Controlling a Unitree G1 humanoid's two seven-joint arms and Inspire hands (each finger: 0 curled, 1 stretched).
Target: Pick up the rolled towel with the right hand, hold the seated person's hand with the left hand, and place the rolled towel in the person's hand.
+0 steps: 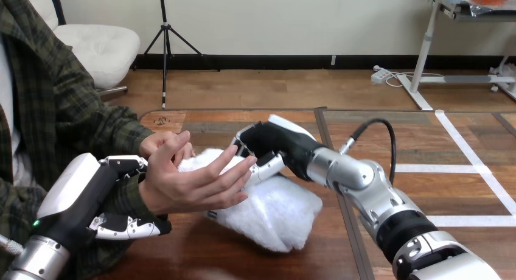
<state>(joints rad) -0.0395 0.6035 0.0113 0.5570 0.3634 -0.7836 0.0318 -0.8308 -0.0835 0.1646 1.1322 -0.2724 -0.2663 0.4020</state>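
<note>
The rolled white towel [274,210] lies across the table's middle, its near end low and its far end behind the person's hand [195,179]. That hand is held palm down with fingers spread, touching the towel's upper end. My right hand [268,147] is curled over the towel's top, fingers and thumb resting on it just right of the person's fingertips. My left hand [122,195] sits at the person's wrist, with fingers curled round it from above and below.
The wooden table [426,146] carries white tape lines on its right half. The person's sleeve and torso stand along the left edge. A cable loops above my right forearm [365,182].
</note>
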